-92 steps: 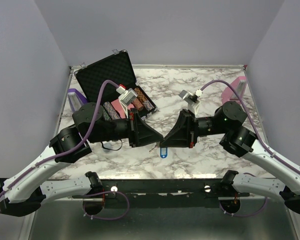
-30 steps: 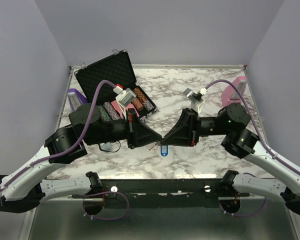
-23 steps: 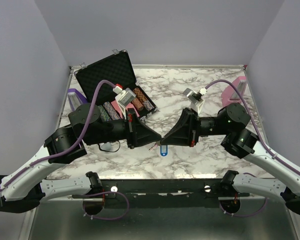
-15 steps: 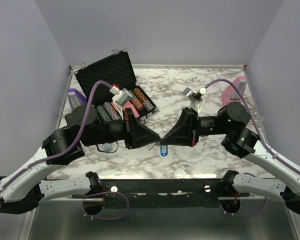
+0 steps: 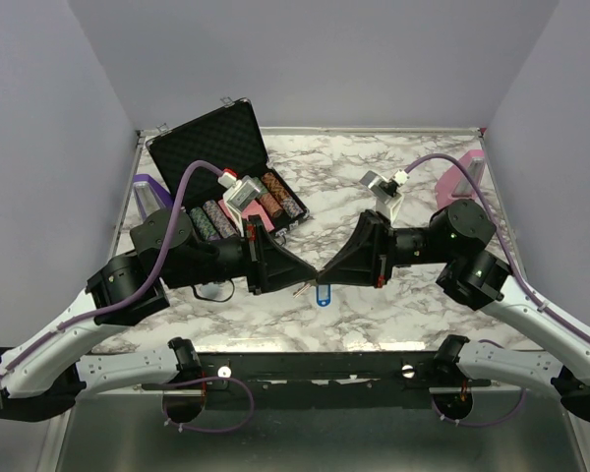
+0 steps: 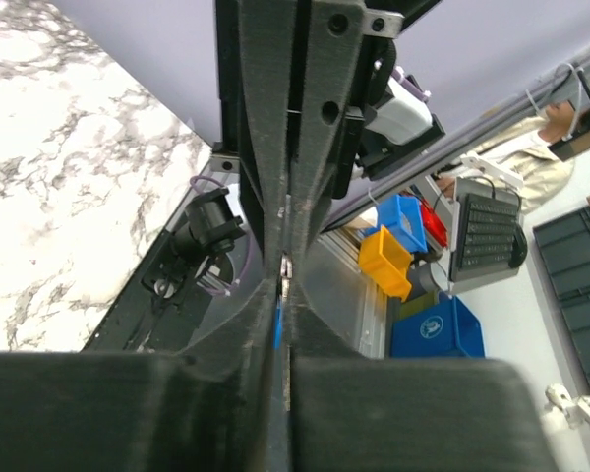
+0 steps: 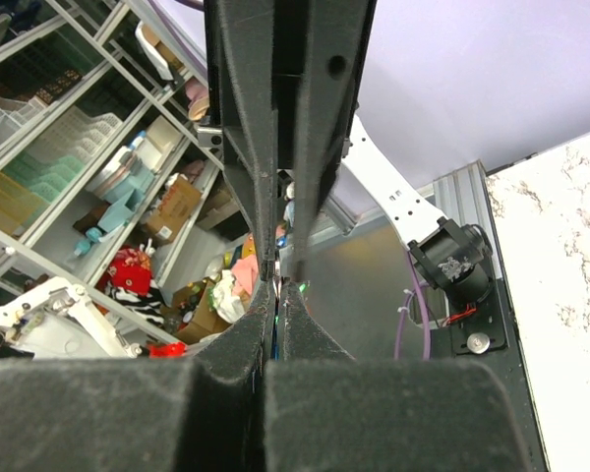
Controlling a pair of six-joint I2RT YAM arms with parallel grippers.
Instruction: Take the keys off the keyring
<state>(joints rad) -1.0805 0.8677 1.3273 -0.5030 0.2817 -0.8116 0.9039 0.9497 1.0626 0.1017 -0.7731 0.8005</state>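
Where the left gripper [image 5: 313, 274] and the right gripper [image 5: 325, 274] meet tip to tip over the marble table [image 5: 393, 315], the key [image 5: 300, 288] slants out from the tips, its free end toward the near left. The keyring [image 5: 323, 296] hangs just below, tag lengthwise toward the near edge. The right gripper is pressed closed on its ring. The left jaws show a thin slit, and I cannot tell if they grip. Lilac walls stand around. Only the wrist views show shelves [image 7: 69, 177] and bins [image 6: 388, 261].
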